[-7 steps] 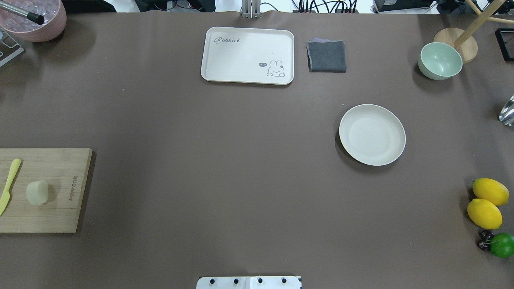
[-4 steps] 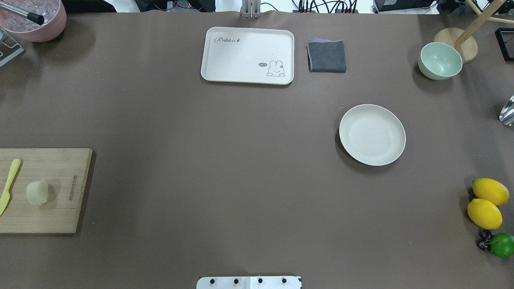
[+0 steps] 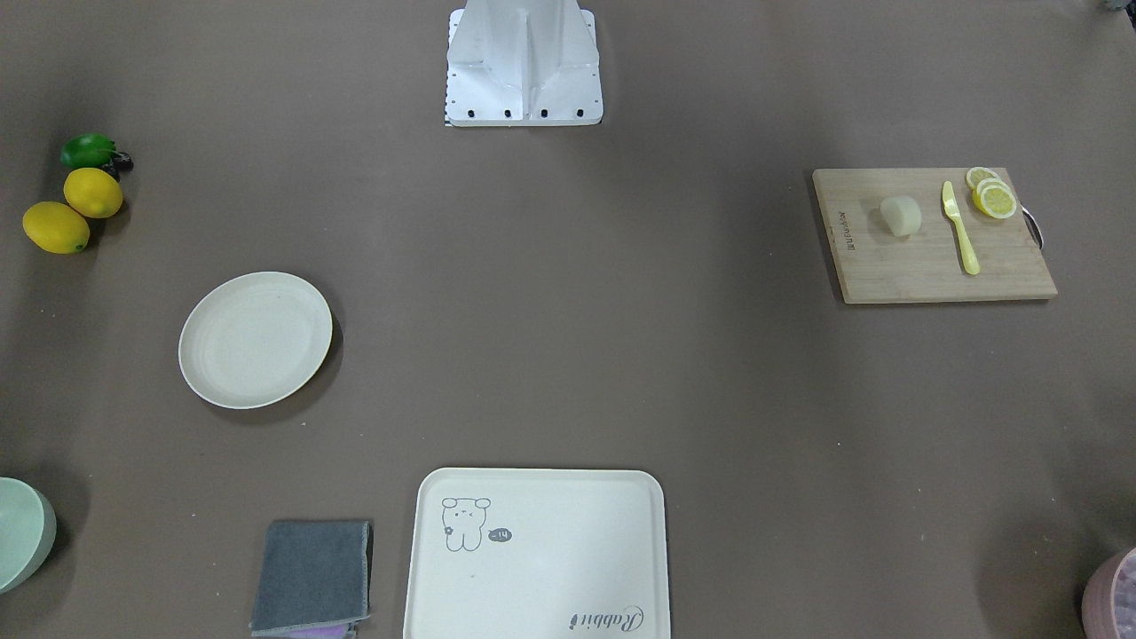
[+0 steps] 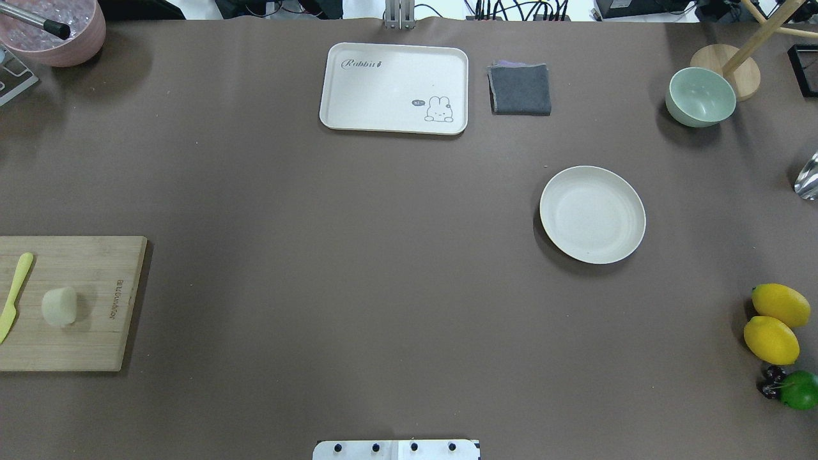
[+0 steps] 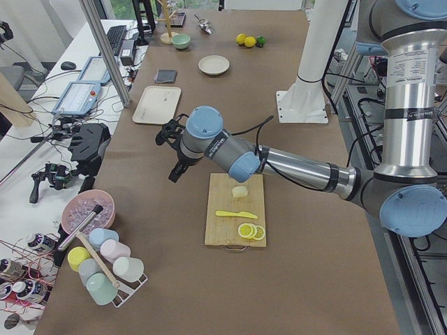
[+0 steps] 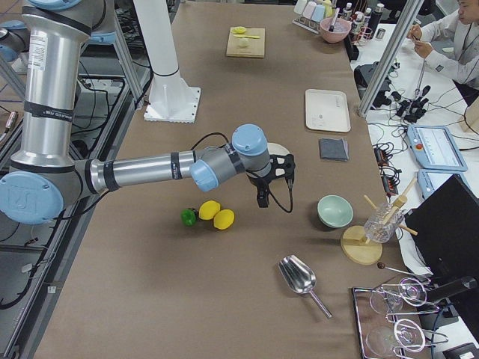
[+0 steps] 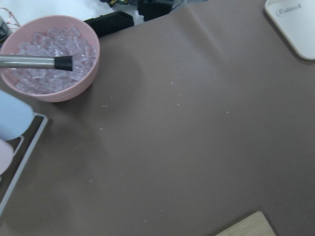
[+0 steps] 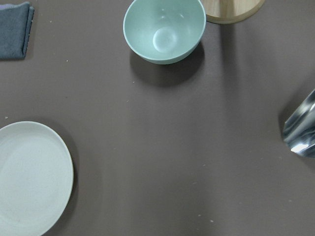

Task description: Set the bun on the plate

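While the bun [image 4: 59,306] sits on the board [image 4: 96,345] at the lower left of the overhead view, just beside the knife [image 4: 14,295], nothing has hold of it. I'd call this the very start, the reach not yet made. The plate [image 4: 592,214] lies right of centre, well apart, no bun on it. The left gripper [image 5: 176,169] hangs over the table near the board; the right gripper [image 6: 261,198] hovers near the plate. Only the side views catch them, and there both pairs of jaws are spread wide. Next, I reckon, the left one must swing over the board, drop around the bun and pinch gently.
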